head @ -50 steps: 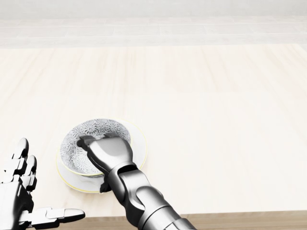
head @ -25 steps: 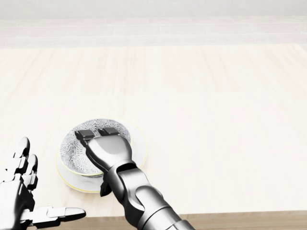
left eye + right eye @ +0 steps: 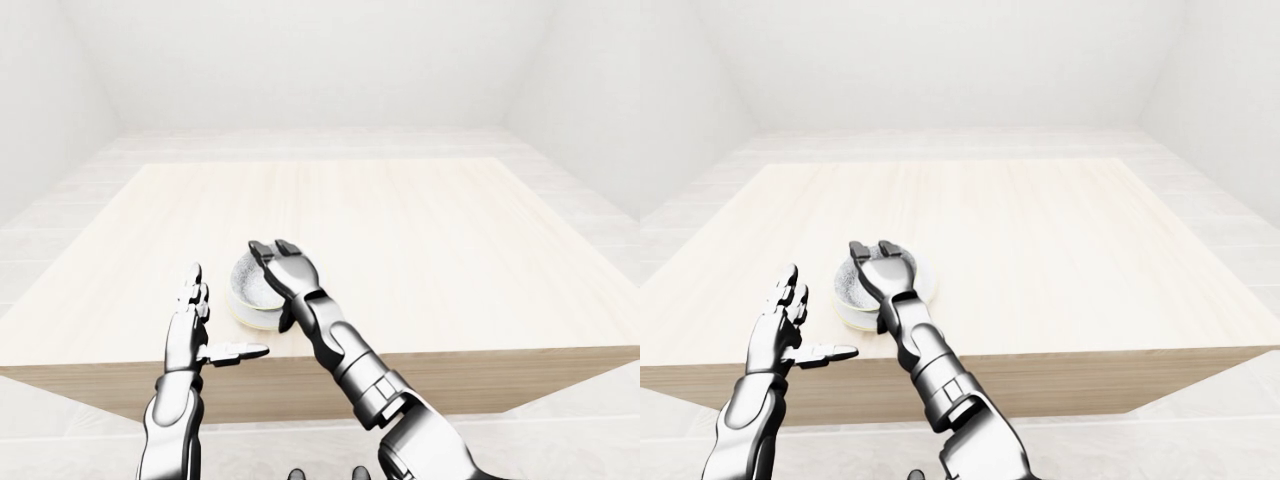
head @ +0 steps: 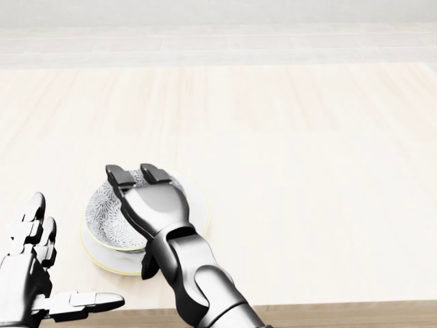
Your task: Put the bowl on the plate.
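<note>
Two robot hands show over the wooden table (image 4: 307,137). The bowl (image 4: 109,215) sits on the plate (image 4: 196,205). The right hand (image 4: 147,198) hovers above the bowl, fingers straight, holding nothing. The left hand (image 4: 34,273) is spread wide, empty.

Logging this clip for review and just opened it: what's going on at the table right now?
A humanoid robot stands at a pale wooden table. A patterned bowl sits on a white plate near the table's near edge, so the placing looks done. The right hand is over the bowl with its fingers spread open, gripping nothing. The left hand hovers open to the left of the plate, palm turned toward it and not touching anything.
</note>
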You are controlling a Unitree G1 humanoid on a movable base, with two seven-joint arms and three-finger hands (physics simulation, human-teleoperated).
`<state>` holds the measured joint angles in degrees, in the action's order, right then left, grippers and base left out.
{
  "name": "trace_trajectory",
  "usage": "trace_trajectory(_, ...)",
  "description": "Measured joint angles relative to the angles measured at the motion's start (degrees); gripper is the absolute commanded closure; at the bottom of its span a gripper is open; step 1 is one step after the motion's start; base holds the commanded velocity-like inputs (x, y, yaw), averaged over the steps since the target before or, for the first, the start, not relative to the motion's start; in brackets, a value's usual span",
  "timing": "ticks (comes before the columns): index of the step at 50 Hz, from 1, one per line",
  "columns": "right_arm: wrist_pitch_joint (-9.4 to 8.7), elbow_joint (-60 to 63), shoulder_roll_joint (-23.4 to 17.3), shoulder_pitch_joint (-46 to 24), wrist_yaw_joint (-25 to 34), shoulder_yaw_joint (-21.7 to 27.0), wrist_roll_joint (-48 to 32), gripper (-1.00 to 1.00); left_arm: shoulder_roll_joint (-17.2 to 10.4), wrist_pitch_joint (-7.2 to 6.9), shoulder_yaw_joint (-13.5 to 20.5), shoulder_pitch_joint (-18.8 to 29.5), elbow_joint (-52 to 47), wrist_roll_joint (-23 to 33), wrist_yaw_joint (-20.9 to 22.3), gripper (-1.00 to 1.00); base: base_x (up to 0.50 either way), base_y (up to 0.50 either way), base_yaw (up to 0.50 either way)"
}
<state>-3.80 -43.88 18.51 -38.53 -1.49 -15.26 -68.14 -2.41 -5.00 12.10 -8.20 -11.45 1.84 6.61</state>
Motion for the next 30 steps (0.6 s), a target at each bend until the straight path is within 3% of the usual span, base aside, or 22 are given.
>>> trace_trajectory(3, -0.5, 2.1, -0.1, 0.9, 0.9, -0.1, -0.1, -1.0, 0.0, 0.0, 0.0, -0.1, 0.0, 0.0, 0.0, -1.0, 0.0, 0.0, 0.0)
trace_trajectory(7, -1.2, 5.2, -0.4, 2.1, 2.1, -0.1, -0.1, -1.0, 0.0, 0.0, 0.1, -0.2, -0.1, 0.0, 0.0, -1.0, 0.0, 0.0, 0.0)
trace_trajectory(30, -1.2, 23.1, -3.7, 8.6, 8.2, 1.1, 2.1, -1.0, 0.0, 0.0, 0.2, -0.3, -1.1, 0.5, 0.1, -1.0, 0.0, 0.0, 0.0)
